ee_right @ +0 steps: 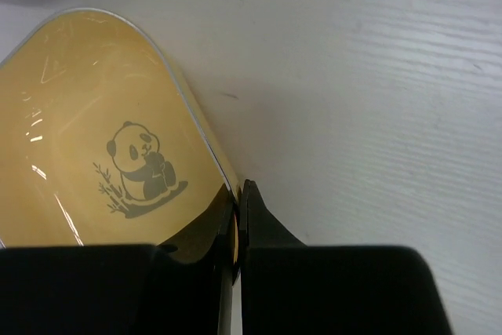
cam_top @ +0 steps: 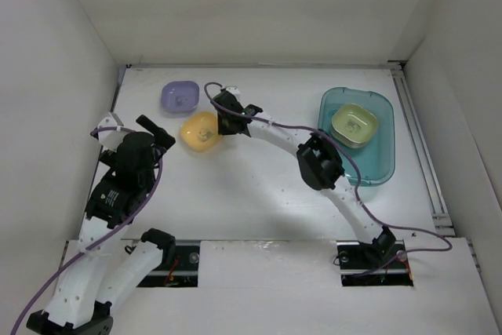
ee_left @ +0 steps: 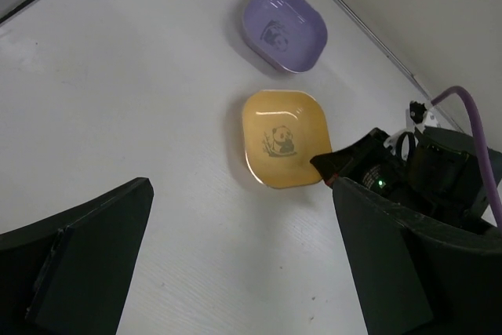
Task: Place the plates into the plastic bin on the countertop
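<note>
From above, the yellow plate (cam_top: 200, 132) lies on the bench (cam_top: 259, 194), well apart from the plastic bin (cam_top: 390, 154). Left wrist: left end effector (ee_left: 235, 272) spread, empty. Right wrist: right end effector (ee_right: 238, 194) pinches the plate's rim; likely light, stiff, slippery

yellow plate (ee_right: 94, 115) cut off at left edge, bin (cam_top: 382, 158) corner hidden behind right arm (cam_top: 318, 164)

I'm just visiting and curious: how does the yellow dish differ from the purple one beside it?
The yellow plate is orange-yellow, the purple plate lilac. The right gripper is shut on the yellow plate's rim; the purple plate is untouched. The purple plate lies nearer the back wall than the yellow plate. Both are rounded-square dishes with a dark centre print, outside the plastic bin.
</note>
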{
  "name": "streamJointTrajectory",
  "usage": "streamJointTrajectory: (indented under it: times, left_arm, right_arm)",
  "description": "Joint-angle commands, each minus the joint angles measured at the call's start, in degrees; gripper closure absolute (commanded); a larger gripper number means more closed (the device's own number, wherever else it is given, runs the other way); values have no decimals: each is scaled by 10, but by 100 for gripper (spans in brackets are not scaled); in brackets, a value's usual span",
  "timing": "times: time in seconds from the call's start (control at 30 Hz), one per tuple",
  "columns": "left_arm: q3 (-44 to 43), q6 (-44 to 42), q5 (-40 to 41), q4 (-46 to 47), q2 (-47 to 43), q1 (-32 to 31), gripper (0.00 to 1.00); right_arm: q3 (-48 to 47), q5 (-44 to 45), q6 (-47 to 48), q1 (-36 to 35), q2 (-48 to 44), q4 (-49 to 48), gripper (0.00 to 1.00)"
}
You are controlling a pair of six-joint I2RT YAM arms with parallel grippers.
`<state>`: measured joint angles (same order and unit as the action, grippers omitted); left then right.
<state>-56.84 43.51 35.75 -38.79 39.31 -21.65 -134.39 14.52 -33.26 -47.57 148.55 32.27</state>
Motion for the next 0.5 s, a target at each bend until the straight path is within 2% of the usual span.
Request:
streamJointTrajectory:
  times: [0.0, 0.07, 0.1, 0.13, 0.23, 0.27, 0.37, 0.47]
  left_arm:
    - [2, -8, -1, 16, -8, 1, 0]
    - [2, -13, -1, 16, -8, 1, 0]
    - [2, -13, -1, 16, -8, 1, 0]
    - [2, -13, -1, 16, -8, 1, 0]
    - [2, -19, -6, 21, -8, 1, 0]
    - [2, -25, -6, 21, -8, 1, 0]
    - [2, -25, -11, 21, -3, 1, 0]
    - [8, -25, -18, 29, 2, 1, 0]
  right_arm:
    - [131, 8, 9, 13, -75, 6, 100]
    - [211, 28, -2, 24, -169, -36, 100]
    - [295, 28, -2, 24, -205, -56, 100]
    - [334, 33, -8, 34, -279, -96, 100]
    - [446, 27, -13, 70, -380, -133, 100]
    - [467, 27, -13, 82, -441, -142, 100]
    - [519, 10, 13, 137, -538, -143, 100]
    - [550, 16, 56, 207, -591, -115, 100]
